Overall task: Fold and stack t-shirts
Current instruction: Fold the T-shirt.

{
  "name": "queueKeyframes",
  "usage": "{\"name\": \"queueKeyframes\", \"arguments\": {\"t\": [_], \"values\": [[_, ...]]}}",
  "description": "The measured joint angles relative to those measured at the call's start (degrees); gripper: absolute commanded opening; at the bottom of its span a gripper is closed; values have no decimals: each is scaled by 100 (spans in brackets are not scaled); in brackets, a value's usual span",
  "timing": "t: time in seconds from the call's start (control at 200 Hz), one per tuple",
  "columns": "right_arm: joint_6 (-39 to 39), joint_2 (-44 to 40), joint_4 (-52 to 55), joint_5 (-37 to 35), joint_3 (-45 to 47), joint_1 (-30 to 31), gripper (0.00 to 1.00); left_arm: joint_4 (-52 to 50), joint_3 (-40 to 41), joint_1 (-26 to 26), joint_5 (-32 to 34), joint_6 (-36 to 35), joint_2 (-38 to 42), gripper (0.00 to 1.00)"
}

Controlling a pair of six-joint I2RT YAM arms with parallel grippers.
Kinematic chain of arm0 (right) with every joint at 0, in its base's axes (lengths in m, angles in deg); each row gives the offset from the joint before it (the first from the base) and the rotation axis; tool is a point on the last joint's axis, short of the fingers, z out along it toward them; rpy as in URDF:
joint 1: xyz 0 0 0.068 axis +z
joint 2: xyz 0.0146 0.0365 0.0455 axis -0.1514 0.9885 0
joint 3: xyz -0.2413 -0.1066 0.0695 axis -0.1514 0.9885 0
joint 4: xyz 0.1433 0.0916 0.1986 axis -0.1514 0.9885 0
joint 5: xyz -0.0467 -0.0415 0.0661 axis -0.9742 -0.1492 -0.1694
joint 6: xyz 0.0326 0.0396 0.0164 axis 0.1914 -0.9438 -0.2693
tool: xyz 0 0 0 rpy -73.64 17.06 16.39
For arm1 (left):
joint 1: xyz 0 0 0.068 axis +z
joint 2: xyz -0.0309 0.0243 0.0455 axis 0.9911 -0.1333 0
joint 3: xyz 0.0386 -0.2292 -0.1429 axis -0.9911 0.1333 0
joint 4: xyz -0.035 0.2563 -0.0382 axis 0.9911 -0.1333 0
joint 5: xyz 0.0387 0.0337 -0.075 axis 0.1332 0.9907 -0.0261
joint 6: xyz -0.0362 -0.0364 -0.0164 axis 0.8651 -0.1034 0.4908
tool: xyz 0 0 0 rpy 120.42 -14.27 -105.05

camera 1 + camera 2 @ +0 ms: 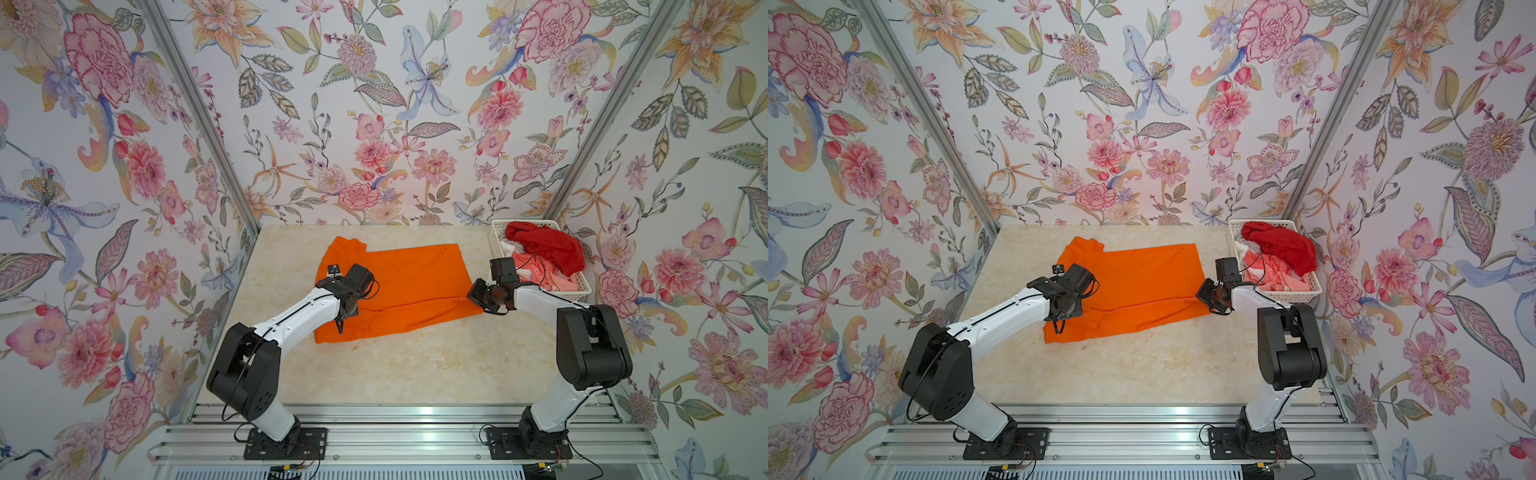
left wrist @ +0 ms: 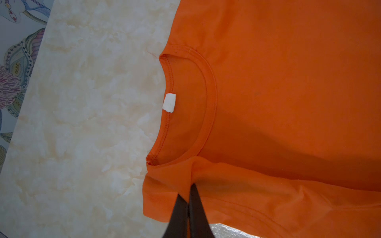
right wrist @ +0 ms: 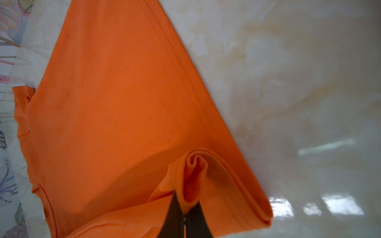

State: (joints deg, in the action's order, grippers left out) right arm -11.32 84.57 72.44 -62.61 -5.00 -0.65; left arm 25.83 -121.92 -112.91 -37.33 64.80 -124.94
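The orange t-shirt lies spread on the marble table, collar to the left, its near side edge turned over onto the body. My left gripper is shut on the shirt's shoulder cloth beside the collar, close to the white neck label. My right gripper is shut on a rolled fold at the hem corner. A deep red t-shirt and a coral-pink-and-white t-shirt sit crumpled in the basket.
The white slotted basket stands at the table's back right corner, just behind my right wrist. Floral walls close in the table on three sides. Bare marble runs in front of the shirt up to the metal rail.
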Motion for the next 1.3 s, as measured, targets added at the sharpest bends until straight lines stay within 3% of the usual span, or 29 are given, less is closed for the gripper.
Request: {"name": "queueKeyframes", "arguments": {"t": [1.03, 1.115, 1.17, 1.3], "values": [[0, 31, 195, -2, 28, -260, 0, 256, -1064, 103, 299, -538, -1270, 0], [4, 142, 203, 9, -59, -271, 17, 260, -1130, 111, 354, -535, -1373, 0], [17, 245, 181, 13, -162, -275, 38, 258, -1161, 116, 422, -533, -1414, 0], [157, 409, 2, 48, -511, -275, 69, 258, -1239, 140, 678, -509, -1469, 2]]}}
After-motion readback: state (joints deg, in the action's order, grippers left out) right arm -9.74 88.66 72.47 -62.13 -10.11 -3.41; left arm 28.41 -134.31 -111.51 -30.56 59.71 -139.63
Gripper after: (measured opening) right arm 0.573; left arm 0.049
